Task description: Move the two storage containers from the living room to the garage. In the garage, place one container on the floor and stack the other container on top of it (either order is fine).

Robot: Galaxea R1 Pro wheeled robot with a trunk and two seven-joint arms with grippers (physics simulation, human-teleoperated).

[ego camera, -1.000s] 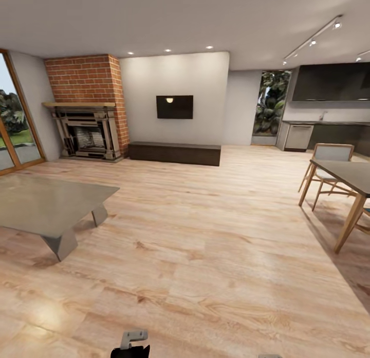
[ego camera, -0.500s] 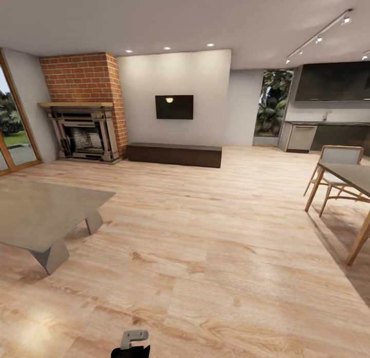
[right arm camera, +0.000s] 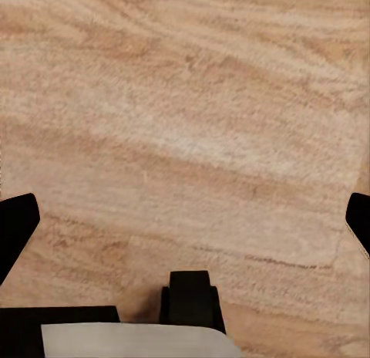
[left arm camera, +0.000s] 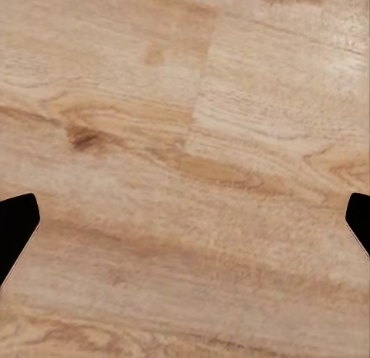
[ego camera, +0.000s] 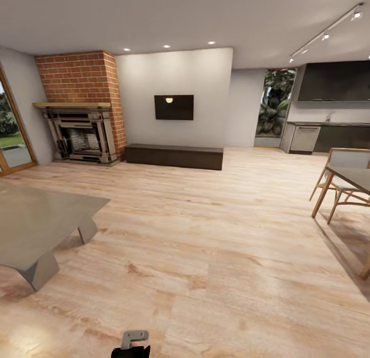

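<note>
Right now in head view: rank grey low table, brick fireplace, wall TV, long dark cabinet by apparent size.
1. Grey low table, inflated by nearness.
2. Red brick fireplace.
3. Long dark cabinet.
4. Black wall TV, plainly smallest.
The table and fireplace are close; true sizes unsure.

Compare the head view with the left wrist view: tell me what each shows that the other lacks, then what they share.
Head view: brick fireplace, wall TV, long dark cabinet, grey low table, and a wooden dining table with a chair. Left wrist view: the open left gripper, both dark fingertips at the picture's edges. Shared: the light wood-plank floor.
</note>
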